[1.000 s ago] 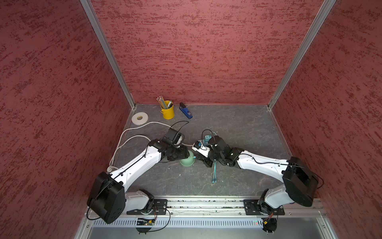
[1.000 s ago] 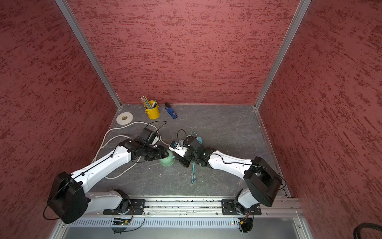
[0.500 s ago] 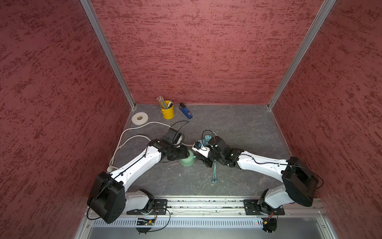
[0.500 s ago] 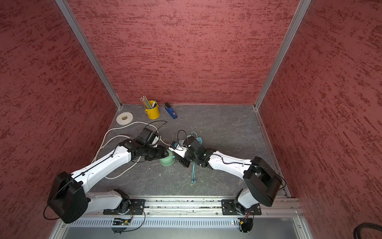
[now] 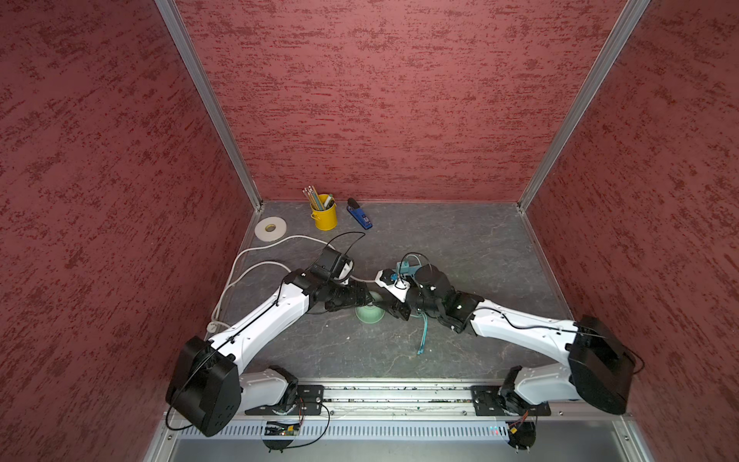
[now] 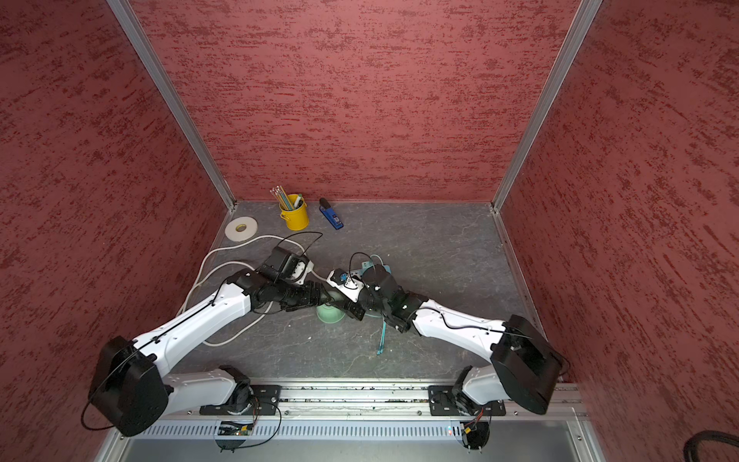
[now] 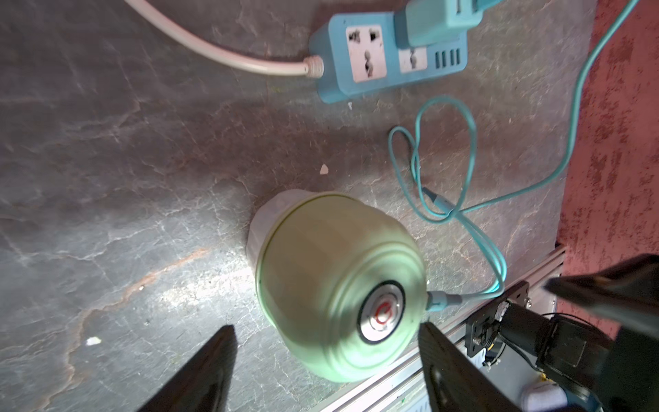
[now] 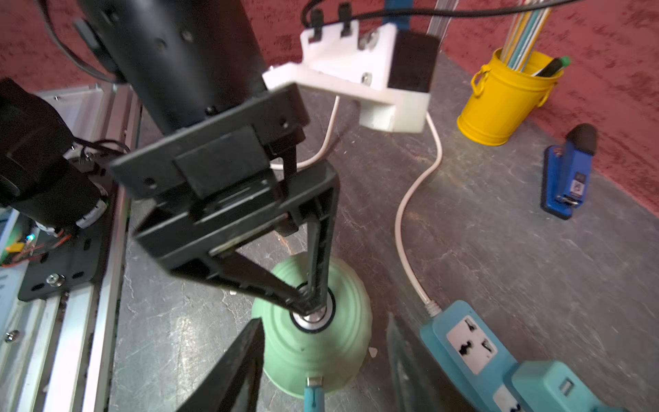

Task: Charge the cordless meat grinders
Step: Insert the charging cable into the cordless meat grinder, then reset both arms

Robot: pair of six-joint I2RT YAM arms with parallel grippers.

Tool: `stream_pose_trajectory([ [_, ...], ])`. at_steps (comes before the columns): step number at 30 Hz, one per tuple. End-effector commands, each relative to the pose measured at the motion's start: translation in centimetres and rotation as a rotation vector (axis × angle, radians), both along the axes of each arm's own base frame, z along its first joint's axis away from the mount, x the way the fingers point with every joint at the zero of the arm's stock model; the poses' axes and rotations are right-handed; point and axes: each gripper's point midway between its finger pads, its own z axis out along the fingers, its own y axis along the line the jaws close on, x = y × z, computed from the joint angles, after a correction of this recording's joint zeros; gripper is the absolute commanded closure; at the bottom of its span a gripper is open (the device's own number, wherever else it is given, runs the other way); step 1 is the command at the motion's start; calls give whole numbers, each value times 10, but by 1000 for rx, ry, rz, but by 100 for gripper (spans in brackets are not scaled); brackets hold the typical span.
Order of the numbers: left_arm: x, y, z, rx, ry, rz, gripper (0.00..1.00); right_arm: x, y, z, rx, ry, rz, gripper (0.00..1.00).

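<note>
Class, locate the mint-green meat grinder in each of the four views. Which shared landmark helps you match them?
In a top view: meat grinder mid-width, below the middle.
In a top view: meat grinder slightly left of mid-width, below the middle.
Left wrist: meat grinder low, about mid-width.
Right wrist: meat grinder at the bottom, about mid-width.
Shared landmark: teal charging cable, plugged into it in both wrist views.
</note>
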Motion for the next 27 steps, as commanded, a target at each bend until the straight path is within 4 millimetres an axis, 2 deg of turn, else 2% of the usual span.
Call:
stream_pose_trajectory([
  [1, 20, 11, 30, 2, -126, 50, 14, 10, -22, 28, 74, -47, -111, 35],
  [3, 36, 34, 35, 37, -188, 158, 11, 26, -46, 33, 114, -56, -235, 29],
  [5, 52, 64, 43, 62, -260, 292, 10, 53, -83, 33, 152, -63, -426, 26],
  [7, 65, 102, 51, 115, -345, 441, 9, 85, -130, 32, 192, -69, -639, 23],
  [10, 74, 153, 57, 244, -475, 575, 8, 118, -193, 37, 247, -120, -872, 22],
  [12, 77, 178, 57, 328, -578, 614, 6, 134, -237, 34, 266, -171, -1021, 20],
  [14, 81, 194, 54, 398, -678, 613, 6, 142, -275, 23, 255, -211, -1146, 20],
  [17, 86, 214, 43, 455, -778, 634, 2, 151, -321, 8, 290, -235, -1275, 21],
  [20, 91, 226, 31, 443, -821, 649, 2, 156, -334, 12, 300, -331, -1290, 21],
  [22, 95, 230, 25, 430, -849, 641, 2, 166, -337, 9, 280, -309, -1297, 22],
  [27, 109, 228, 3, 404, -867, 589, 2, 158, -353, 11, 273, -334, -1337, 22],
])
